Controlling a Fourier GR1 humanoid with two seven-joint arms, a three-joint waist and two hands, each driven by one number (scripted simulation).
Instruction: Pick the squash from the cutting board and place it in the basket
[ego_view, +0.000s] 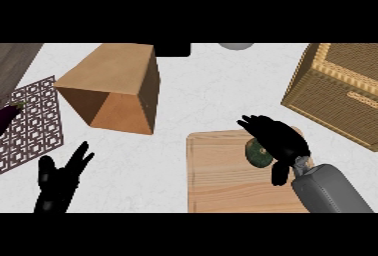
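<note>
- head view looks steeply down on a pale, marbled surface (207, 95), with a wooden cutting board (221, 175) taken here as the landmark.
- the squash (258, 153), dark green and round, lies on the cutting board near its far right part, partly covered by the right robot hand.
- the right robot hand (280, 142) sits over the squash at the board's right edge, fingers extended past it toward the far left and the thumb hanging on the near side; it is open, not yet grasping the squash.
- the grey right forearm (328, 190) comes in from the lower right, crossing the board's near right corner.
- the basket (336, 90), woven and tan, stands beyond and to the right of the cutting board, apart from it.
- a brown paper bag (118, 85) lies on its side beyond and to the left of the board, its opening facing the viewer.
- a patterned mat (33, 122) lies far left of the board, with a purple eggplant (9, 116) on its left part at the view's edge.
- the left robot hand (59, 182) shows well left of the board near the lower edge, released, fingers straight and pointing up, resting.
</note>
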